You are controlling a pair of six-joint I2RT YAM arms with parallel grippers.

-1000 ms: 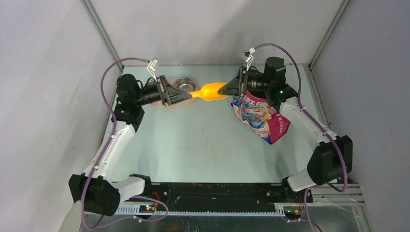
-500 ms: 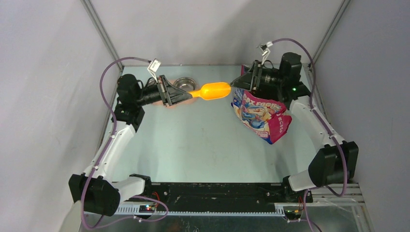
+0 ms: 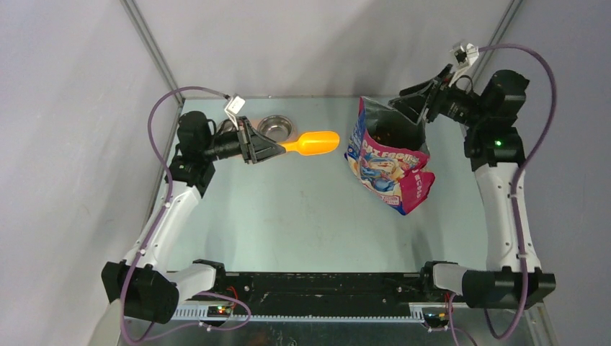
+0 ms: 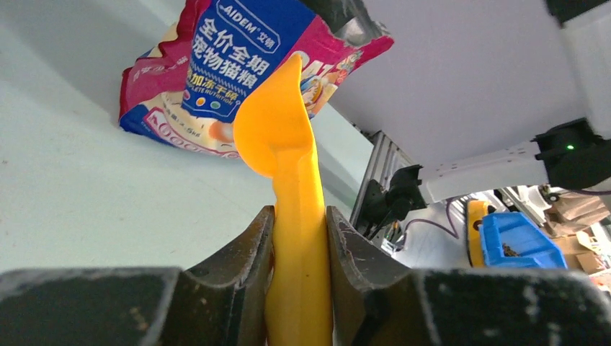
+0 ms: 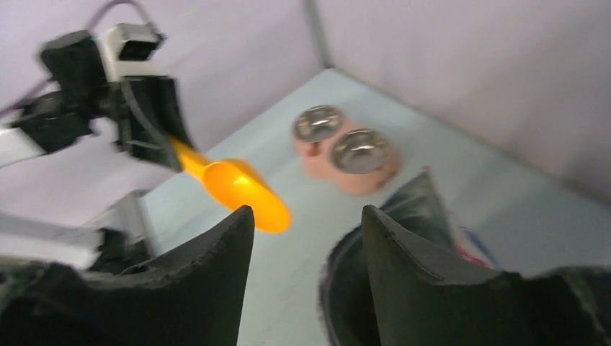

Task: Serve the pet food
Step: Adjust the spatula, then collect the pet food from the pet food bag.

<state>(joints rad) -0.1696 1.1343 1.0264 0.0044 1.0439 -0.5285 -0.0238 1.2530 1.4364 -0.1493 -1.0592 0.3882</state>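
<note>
Standing open, bag (image 3: 389,164) with kibble (image 3: 387,134) dimly seen inside, scoop (image 3: 313,142) clamped by left gripper (image 3: 276,148), right gripper (image 5: 308,216) spread, nothing held.

Left arm (image 3: 167,209) extended, left fingers (image 4: 241,270) clamped; right arm (image 3: 506,209) raised, right fingers (image 5: 205,281) parted.

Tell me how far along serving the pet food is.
Done: the bag stands open and the left gripper grips the scoop by its handle. In hand: the scoop, seemingly empty, hangs between feeder and bag; the right gripper is open at the bag's mouth. Left: scooping from the bag and filling the feeder's bowls, which look empty.
</note>
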